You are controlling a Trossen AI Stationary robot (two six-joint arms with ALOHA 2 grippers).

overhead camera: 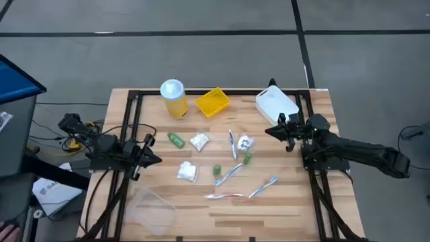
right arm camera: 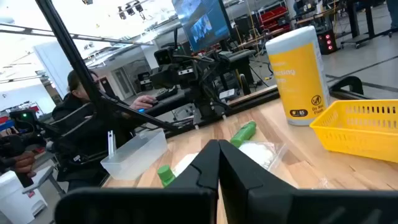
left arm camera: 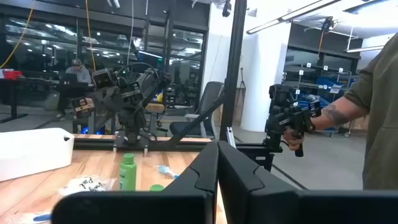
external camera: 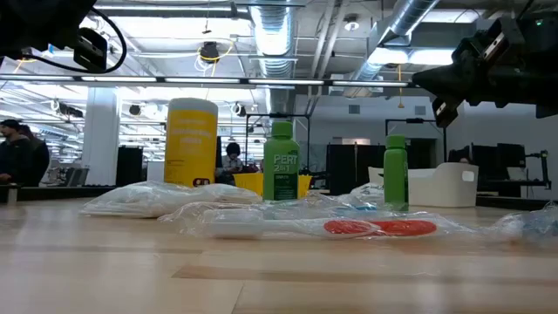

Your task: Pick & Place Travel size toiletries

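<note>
The toiletries lie spread over the middle of the table. Three tiny green bottles show: one lying [overhead camera: 176,140] [right arm camera: 244,132], two upright [overhead camera: 218,169] [overhead camera: 248,158] [external camera: 281,162]. Clear packets of white contents [overhead camera: 199,141] [overhead camera: 187,171] [overhead camera: 245,142] lie flat among them. Slim toothbrushes [overhead camera: 232,144] [overhead camera: 232,175] [overhead camera: 263,187] lie nearby, and a red-marked one [overhead camera: 224,195] [external camera: 379,228] is nearest the near edge. My left gripper [overhead camera: 153,158] [left arm camera: 217,152] hovers shut at the table's left side. My right gripper [overhead camera: 272,131] [right arm camera: 219,149] hovers shut at the right side. Both are above the table and hold nothing.
A tall yellow white-lidded jar [overhead camera: 173,97] and a yellow square tray [overhead camera: 212,101] stand at the far edge, with a white bin [overhead camera: 276,104] to their right. A clear container [overhead camera: 151,205] sits near the left front corner. People show beyond the table [left arm camera: 379,124] [right arm camera: 81,124].
</note>
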